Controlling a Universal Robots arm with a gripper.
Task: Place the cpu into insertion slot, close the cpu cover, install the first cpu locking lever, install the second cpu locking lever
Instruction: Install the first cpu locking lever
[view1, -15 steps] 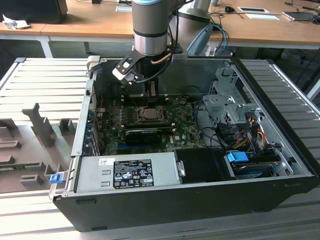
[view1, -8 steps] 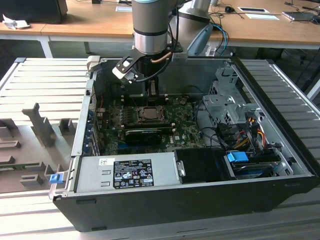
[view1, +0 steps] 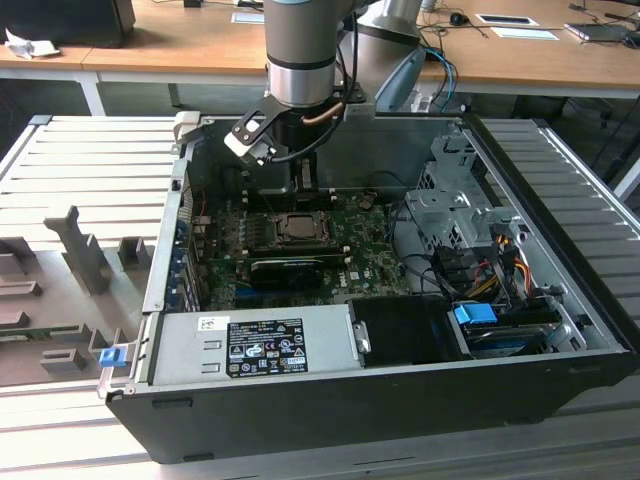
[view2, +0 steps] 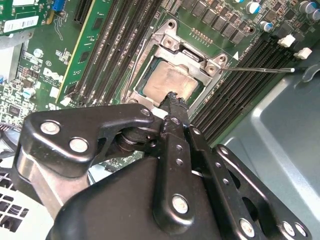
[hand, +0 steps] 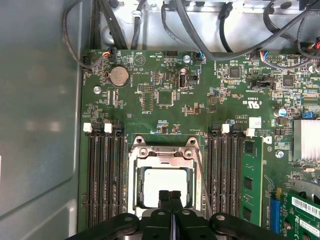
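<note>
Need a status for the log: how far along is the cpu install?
Done: the cpu is seated and the cover lies down around it. In hand: the gripper is shut, holds nothing, tips at the cover's edge. Left: the levers. One lever sticks out sideways, unlatched; the other I cannot tell.

Open case (view1: 400, 410) (black) on slatted table (view1: 90, 160)

Silvery-beige cpu (view2: 170, 82) flat in insertion slot (hand: 141, 186); metal cpu cover (hand: 162, 160) closed over it.
</note>
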